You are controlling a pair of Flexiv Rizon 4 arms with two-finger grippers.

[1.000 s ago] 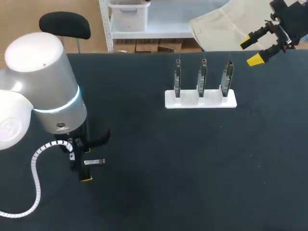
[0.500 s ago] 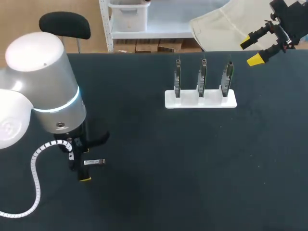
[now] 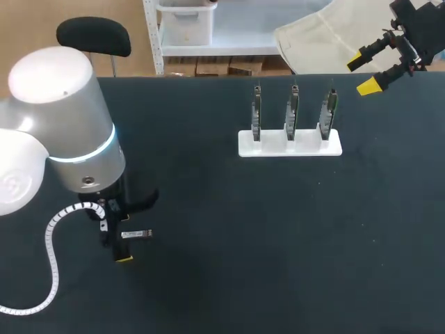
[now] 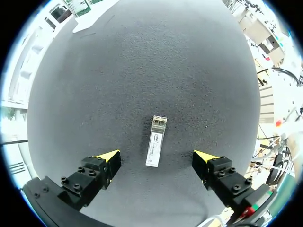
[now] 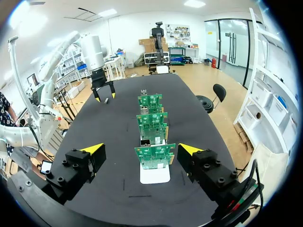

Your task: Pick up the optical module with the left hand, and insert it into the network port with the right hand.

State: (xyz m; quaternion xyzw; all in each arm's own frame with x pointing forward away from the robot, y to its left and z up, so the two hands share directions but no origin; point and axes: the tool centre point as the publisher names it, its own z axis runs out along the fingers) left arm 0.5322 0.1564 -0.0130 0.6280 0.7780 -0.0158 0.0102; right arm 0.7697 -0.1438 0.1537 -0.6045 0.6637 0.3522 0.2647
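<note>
The small silver metal optical module point(image 4: 156, 141) lies flat on the black table point(image 4: 142, 56), sitting untouched between the wide-apart fingers of the left gripper point(image 4: 156, 157). The right gripper point(image 5: 141, 148) is spread open too, with the white stand of green port boards point(image 5: 155, 176) just ahead of it.

Black table point(image 3: 278, 243), small optical module point(image 4: 156, 141) lying flat, white stand point(image 3: 290, 143) holding three upright boards point(image 3: 293, 111)
</note>
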